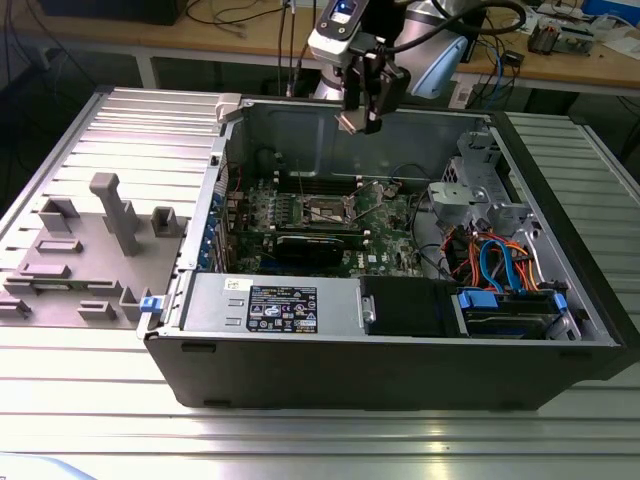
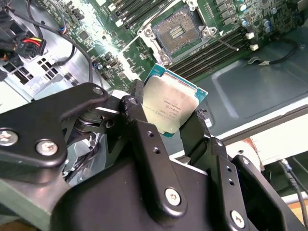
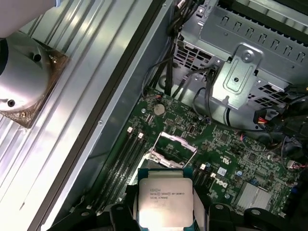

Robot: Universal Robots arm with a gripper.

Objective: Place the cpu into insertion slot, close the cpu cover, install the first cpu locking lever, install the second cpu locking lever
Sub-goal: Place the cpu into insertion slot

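My pincer is clamped on the cpu, one finger on each of two opposite edges, its metal top bare. In the exterior view I hang over the far side of the open case. The slot lies uncovered on the green board below, well apart from the cpu.

Silver-gry cpu, grn circ. board
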